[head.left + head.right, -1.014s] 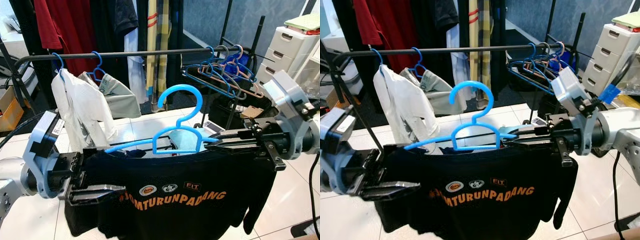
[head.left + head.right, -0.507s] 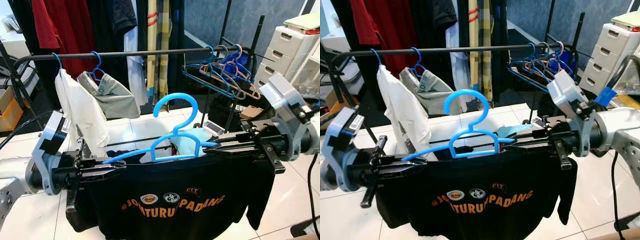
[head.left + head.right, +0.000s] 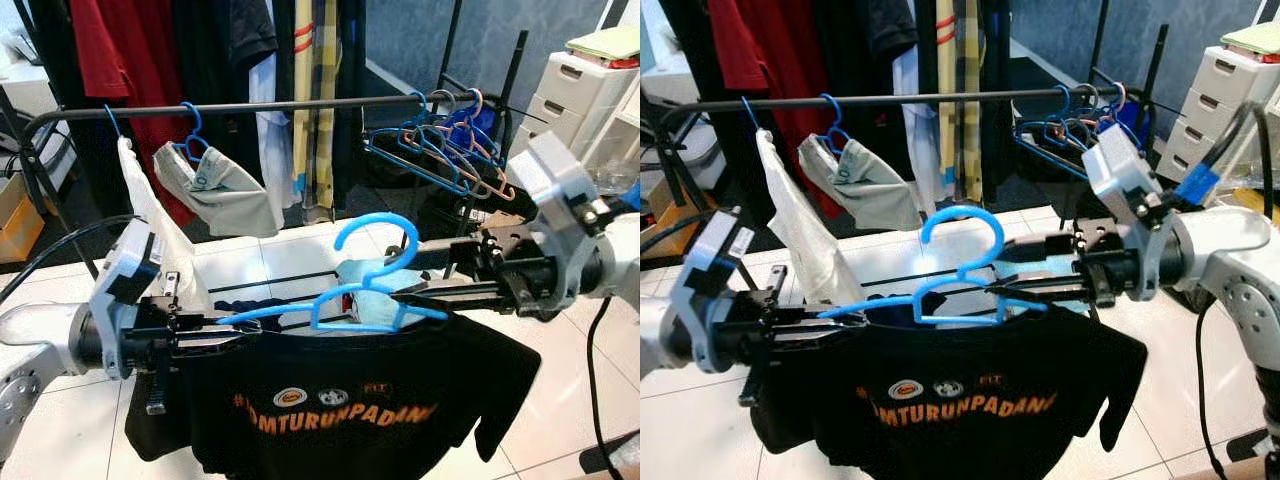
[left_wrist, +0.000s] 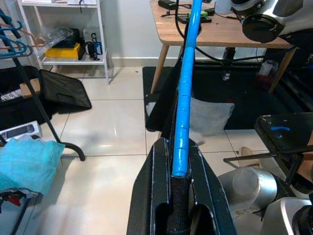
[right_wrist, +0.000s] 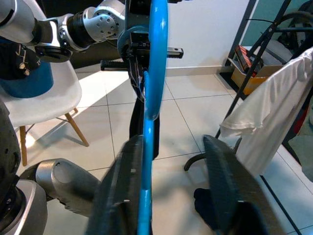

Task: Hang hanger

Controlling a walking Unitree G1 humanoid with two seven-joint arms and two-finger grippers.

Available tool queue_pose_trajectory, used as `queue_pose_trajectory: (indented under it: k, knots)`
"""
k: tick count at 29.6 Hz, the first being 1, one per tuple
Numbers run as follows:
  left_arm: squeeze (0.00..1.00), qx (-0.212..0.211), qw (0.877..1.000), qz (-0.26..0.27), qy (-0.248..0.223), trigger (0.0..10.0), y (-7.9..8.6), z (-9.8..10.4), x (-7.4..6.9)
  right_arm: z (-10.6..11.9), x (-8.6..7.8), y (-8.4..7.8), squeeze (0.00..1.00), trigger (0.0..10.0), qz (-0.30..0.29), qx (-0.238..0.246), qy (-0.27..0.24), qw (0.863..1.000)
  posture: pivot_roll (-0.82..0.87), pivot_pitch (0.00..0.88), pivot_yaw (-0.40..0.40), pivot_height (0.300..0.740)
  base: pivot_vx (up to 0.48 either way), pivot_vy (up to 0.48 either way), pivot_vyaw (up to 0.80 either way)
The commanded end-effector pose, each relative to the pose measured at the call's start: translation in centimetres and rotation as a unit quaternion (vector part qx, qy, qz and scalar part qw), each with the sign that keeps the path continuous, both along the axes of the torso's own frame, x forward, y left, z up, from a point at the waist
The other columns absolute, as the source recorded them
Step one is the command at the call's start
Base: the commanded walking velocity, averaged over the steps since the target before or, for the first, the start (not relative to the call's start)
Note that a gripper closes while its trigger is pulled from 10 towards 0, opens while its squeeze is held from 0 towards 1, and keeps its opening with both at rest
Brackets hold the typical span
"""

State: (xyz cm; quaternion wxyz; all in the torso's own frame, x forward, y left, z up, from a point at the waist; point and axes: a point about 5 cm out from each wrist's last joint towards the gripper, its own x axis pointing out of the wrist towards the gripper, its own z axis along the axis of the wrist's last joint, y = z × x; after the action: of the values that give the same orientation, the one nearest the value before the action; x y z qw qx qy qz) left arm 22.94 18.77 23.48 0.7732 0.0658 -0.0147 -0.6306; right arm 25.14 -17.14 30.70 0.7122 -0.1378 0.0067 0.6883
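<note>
I see a white shirt point(image 3: 150, 215) and grey shorts point(image 3: 222, 190) hung at the left, empty hangers point(image 3: 445, 140) bunched at the right, a white drawer unit point(image 3: 575, 95) beyond, and a wooden tabletop point(image 4: 220, 34) in the left wrist view.

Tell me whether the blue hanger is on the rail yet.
Not yet. The blue hanger with the black shirt sits below the rail, its hook free.
</note>
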Motion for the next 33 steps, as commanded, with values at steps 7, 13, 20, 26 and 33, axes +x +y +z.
queue_pose_trajectory:
  k: [7, 13, 20, 26, 33]
  knots:
    - [0.0, 0.019, 0.999, -0.021, -0.016, 0.0, -0.9, 0.7, 0.3, -0.2, -0.3, 0.8, 0.0, 10.0, 0.05, -0.042, 0.0, 0.998, -0.13, 0.0, -0.004, 0.74, 0.0, 0.0, 0.0]
    - [0.0, 0.018, 0.999, -0.031, -0.022, 0.0, -1.5, 0.9, 0.4, -1.7, 0.0, 1.4, 0.0, 3.8, 0.058, -0.104, 0.01, 0.993, -0.13, 0.0, -0.003, 0.74, 0.0, 0.0, 0.0]
    - [0.0, 0.023, 0.999, -0.037, -0.026, 0.0, -1.7, 1.1, 0.3, -1.8, 1.2, 1.4, 0.0, 0.0, 0.026, -0.115, 0.002, 0.993, -0.13, 0.0, -0.004, 0.74, 0.0, 0.0, 0.0]
    - [0.0, 0.028, 0.998, -0.046, -0.026, 0.0, -2.0, 0.9, 0.2, -1.6, 1.6, 1.4, 0.0, 0.0, 0.019, -0.113, -0.007, 0.993, -0.13, 0.0, -0.002, 0.74, 0.0, 0.0, 0.0]
    - [0.92, 0.016, 0.999, 0.004, -0.037, 10.0, -1.3, 1.0, 1.0, -1.1, 1.8, 1.3, 0.0, 0.0, 0.013, -0.092, -0.016, 0.996, -0.12, 0.0, -0.002, 0.74, 0.0, 0.0, 0.0]
